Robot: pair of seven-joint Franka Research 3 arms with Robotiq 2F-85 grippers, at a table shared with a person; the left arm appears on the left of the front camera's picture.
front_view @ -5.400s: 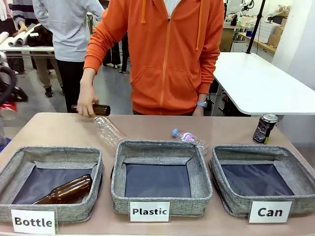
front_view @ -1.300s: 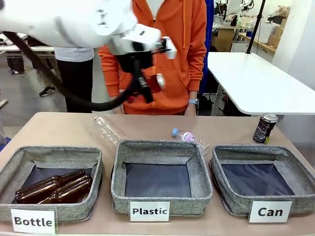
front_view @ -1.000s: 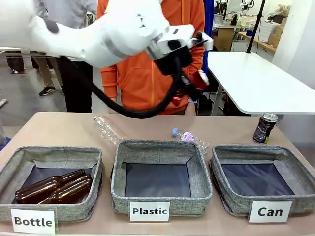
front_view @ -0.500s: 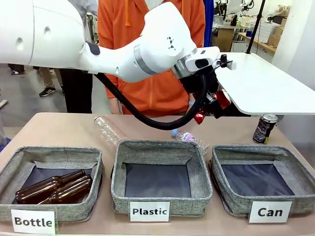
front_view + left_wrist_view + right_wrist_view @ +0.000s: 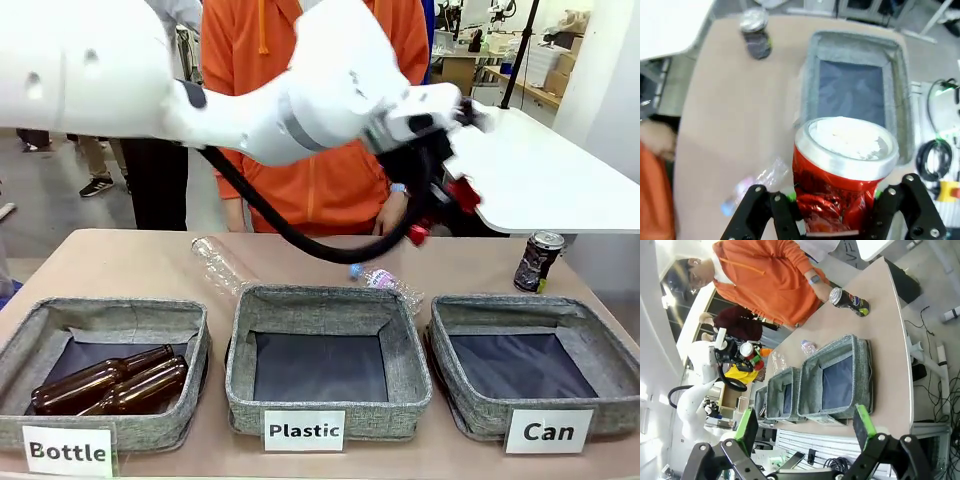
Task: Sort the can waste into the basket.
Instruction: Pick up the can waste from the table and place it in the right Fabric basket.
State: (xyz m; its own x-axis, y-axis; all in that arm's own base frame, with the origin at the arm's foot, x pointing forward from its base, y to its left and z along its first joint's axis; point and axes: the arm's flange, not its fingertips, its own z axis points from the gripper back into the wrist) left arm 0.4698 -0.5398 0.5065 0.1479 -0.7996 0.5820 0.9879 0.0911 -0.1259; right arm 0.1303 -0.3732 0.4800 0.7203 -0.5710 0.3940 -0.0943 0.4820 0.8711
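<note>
1. The left pincer (image 5: 440, 212) pinches the crushed red can (image 5: 840, 175) by its dented sides and holds it high above the desk (image 5: 120, 265).
2. The grey basket (image 5: 470, 410) labelled "Can" sits with its dark lining bare, at about 5 o'clock from the raised can in the front view (from the left wrist it lies at 12 o'clock, beyond the can's silver top).
3. The dark printed can (image 5: 538, 260) stands upright on the desk at roughly 1 o'clock of that basket, just behind its far rim, with nothing touching it.
4. The right pincer (image 5: 806, 432) is spread and grips nothing, well apart from the bins.
5. As things lie, neither can is in the basket: one is gripped but not yet lowered in, and the other awaits pickup, so most of the job appears to be left.
6. Two brown bottles (image 5: 110, 382) lie in the "Bottle" bin (image 5: 110, 310); two clear plastic bottles (image 5: 220, 262) remain on the desk.
</note>
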